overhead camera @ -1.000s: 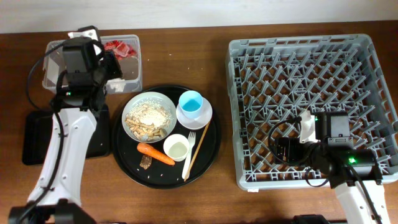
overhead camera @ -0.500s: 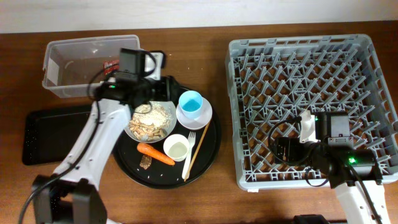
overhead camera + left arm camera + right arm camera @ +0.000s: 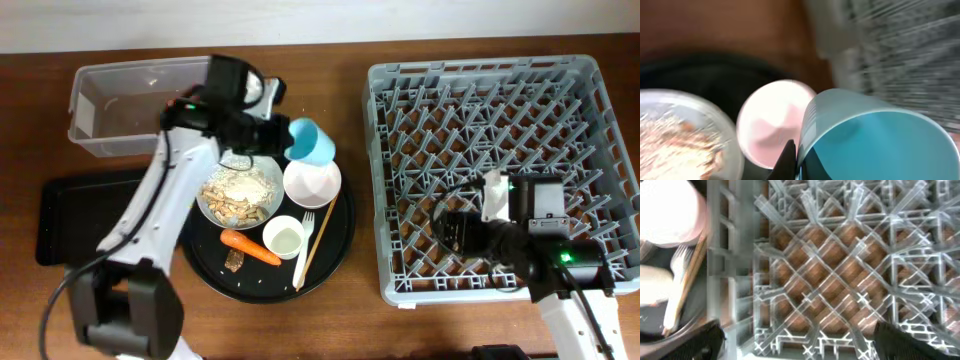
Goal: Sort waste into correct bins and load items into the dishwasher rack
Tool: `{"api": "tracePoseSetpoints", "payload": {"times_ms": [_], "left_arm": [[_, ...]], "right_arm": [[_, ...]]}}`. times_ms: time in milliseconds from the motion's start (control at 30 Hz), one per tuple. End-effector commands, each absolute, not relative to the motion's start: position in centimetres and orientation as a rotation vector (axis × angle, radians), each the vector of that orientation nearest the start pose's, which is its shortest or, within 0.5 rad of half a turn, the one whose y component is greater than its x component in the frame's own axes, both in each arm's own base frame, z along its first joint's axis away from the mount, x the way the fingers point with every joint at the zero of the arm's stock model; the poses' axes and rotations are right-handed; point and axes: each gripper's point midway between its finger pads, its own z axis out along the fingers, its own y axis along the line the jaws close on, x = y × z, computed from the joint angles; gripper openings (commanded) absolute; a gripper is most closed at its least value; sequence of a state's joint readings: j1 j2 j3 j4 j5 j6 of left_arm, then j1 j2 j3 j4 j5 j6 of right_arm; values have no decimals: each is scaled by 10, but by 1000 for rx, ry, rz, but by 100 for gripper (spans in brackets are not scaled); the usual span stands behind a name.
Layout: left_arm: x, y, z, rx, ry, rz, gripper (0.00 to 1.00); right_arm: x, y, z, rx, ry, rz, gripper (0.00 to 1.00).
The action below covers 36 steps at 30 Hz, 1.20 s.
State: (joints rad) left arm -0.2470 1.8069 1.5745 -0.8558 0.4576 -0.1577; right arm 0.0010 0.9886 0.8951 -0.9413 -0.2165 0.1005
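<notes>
Pickup: light blue cup (image 3: pixel 310 140) now off the white bowl (image 3: pixel 312 182).
Half a second ago the cup sat in that bowl on the round black tray (image 3: pixel 340 245). Now the left gripper (image 3: pixel 284 136) is clamped on its rim and holds it tilted above the tray. Judged next stop is the dishwasher rack (image 3: pixel 480 66), which holds nothing yet. The right gripper (image 3: pixel 452 236) hangs over the rack, jaws wide, holding nothing.

Overhead straight down, wrist views close, angled downward, all sharing white bowl (image 3: pixel 312 182)
</notes>
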Motion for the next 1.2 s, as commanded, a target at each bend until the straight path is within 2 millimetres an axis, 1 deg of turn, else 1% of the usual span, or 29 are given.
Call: {"api": "tracePoseSetpoints", "payload": {"times_ms": [0, 33, 67, 100, 167, 200, 267, 367, 400, 500, 567, 633, 667, 700, 733, 767, 800, 833, 867, 900, 933, 967, 1000, 1033, 1067, 1100, 1133, 1167], "left_arm": [[361, -231, 263, 576, 2266, -1612, 0], [354, -236, 271, 601, 2219, -1713, 0], [345, -245, 277, 634, 2178, -1814, 0], [340, -254, 276, 660, 2180, -1837, 0], [330, -268, 274, 706, 2188, -1860, 0], [325, -274, 273, 730, 2193, -1861, 0], [322, -280, 267, 745, 2225, -1821, 0], [313, -291, 266, 780, 2237, -1828, 0], [312, -294, 264, 788, 2245, -1817, 0], [313, -294, 261, 781, 2264, -1798, 0], [313, -294, 261, 781, 2264, -1798, 0], [315, -293, 256, 770, 2291, -1757, 0], [316, -293, 255, 768, 2295, -1748, 1], [321, -291, 247, 753, 2334, -1678, 9], [325, -288, 238, 731, 2381, -1605, 10], [327, -285, 231, 711, 2425, -1552, 10], [328, -281, 224, 690, 2469, -1497, 15], [333, -271, 208, 651, 2553, -1363, 19], [337, -261, 194, 617, 2626, -1232, 20], [341, -244, 178, 572, 2714, -1058, 21], [348, -205, 156, 474, 2839, -786, 20], [353, -168, 147, 365, 2912, -645, 20], [354, -149, 143, 302, 2944, -592, 20], [355, -127, 140, 227, 2978, -537, 20], [355, -96, 136, 125, 3017, -454, 17], [354, -64, 133, 21, 3049, -360, 8], [353, -39, 132, -72, 3060, -322, 7], [354, -27, 132, -123, 3056, -315, 7]], "right_arm": [[277, 86, 209, -197, 2343, 639, 99], [283, 108, 228, -295, 2230, 790, 99], [281, 139, 255, -458, 2070, 1048, 99], [275, 155, 269, -564, 1967, 1217, 99], [264, 168, 284, -700, 1828, 1437, 99], [259, 171, 287, -735, 1790, 1503, 99], [259, 171, 287, -738, 1786, 1521, 99], [259, 171, 287, -742, 1781, 1516, 100], [259, 171, 287, -742, 1781, 1516, 90], [259, 171, 287, -742, 1782, 1516, 73], [259, 171, 287, -742, 1782, 1516, 69], [259, 171, 287, -742, 1782, 1516, 63], [259, 171, 287, -741, 1782, 1516, 63], [259, 171, 287, -741, 1782, 1516, 62], [259, 171, 287, -731, 1790, 1523, 58], [264, 170, 284, -685, 1831, 1510, 54], [267, 169, 282, -667, 1847, 1495, 53], [273, 167, 277, -614, 1892, 1467, 49], [278, 165, 272, -571, 1929, 1439, 49], [284, 161, 260, -502, 2002, 1383, 49], [291, 150, 237, -379, 2133, 1283, 49], [296, 135, 221, -271, 2226, 1184, 48], [298, 123, 214, -203, 2275, 1129, 48], [300, 103, 204, -88, 2354, 1035, 46], [298, 68, 193, 85, 2463, 868, 46], [290, 26, 190, 251, 2553, 663, 46], [279, -12, 196, 376, 2600, 478, 46], [267, -42, 202, 485, 2625, 329, 46]]}}
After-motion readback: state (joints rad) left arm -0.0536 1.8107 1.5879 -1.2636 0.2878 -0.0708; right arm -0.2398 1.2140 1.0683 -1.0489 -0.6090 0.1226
